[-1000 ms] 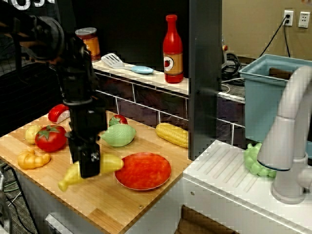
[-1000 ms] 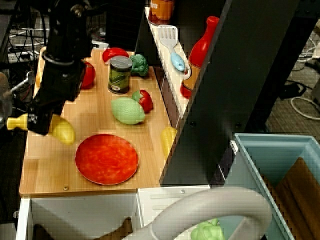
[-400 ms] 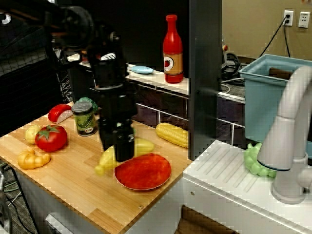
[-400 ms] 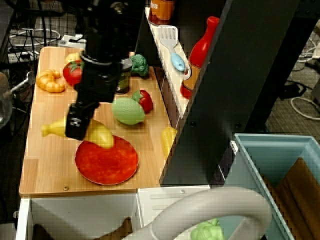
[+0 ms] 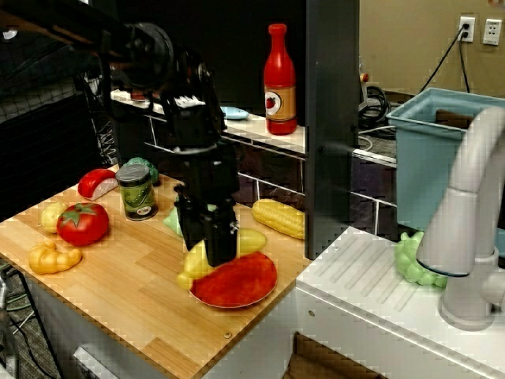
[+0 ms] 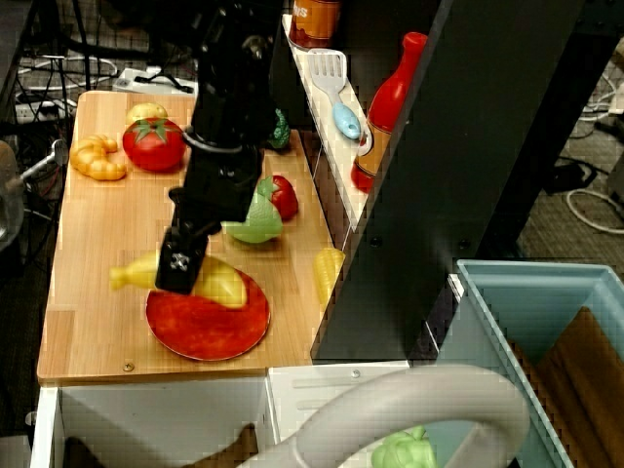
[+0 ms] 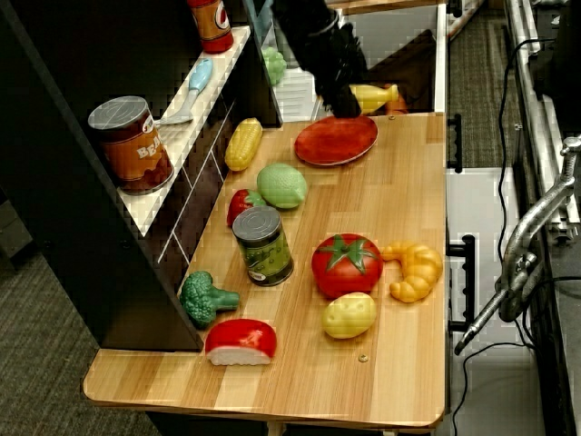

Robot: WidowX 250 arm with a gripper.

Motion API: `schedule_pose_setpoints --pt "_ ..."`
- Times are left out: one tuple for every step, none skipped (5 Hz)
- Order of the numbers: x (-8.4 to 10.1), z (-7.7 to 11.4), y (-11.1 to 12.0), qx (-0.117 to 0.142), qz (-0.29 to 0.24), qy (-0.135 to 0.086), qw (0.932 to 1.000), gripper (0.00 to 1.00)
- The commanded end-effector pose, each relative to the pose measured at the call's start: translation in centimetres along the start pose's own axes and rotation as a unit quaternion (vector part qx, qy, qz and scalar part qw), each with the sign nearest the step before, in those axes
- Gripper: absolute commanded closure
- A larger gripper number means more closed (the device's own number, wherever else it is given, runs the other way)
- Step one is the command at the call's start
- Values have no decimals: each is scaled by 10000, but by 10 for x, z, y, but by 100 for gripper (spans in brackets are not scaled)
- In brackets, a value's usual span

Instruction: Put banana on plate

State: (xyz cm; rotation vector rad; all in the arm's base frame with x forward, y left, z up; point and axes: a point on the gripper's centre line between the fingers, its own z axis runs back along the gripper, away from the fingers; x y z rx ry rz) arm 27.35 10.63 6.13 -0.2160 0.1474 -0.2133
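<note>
The banana was held between the fingers of the gripper, which was closed on its middle part. It was positioned at the edge of the red-orange plate, one end over the plate and the other end past the rim, above the wooden table. Whether the banana touched the plate could not be told. A green lemon was seen just beside the plate.

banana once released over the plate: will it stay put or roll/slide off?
Banana looks rigid, smooth plastic, so probably slippery. One end overhangs the plate edge; it may slide. Its curve should limit rolling. Gripper grips it mid-body.
</note>
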Motion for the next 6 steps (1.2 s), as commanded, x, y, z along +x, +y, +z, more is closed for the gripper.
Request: schedule_pose_setpoints --pt "11 -8 17 8 141 59 9999 100" --pt "11 -8 17 8 141 59 9999 0" --pt "11 -8 17 8 141 59 9999 0" --pt "11 -8 17 8 141 59 9999 0" --pt "11 -8 17 8 141 59 9999 0" --pt "11 -8 17 8 141 59 9999 0"
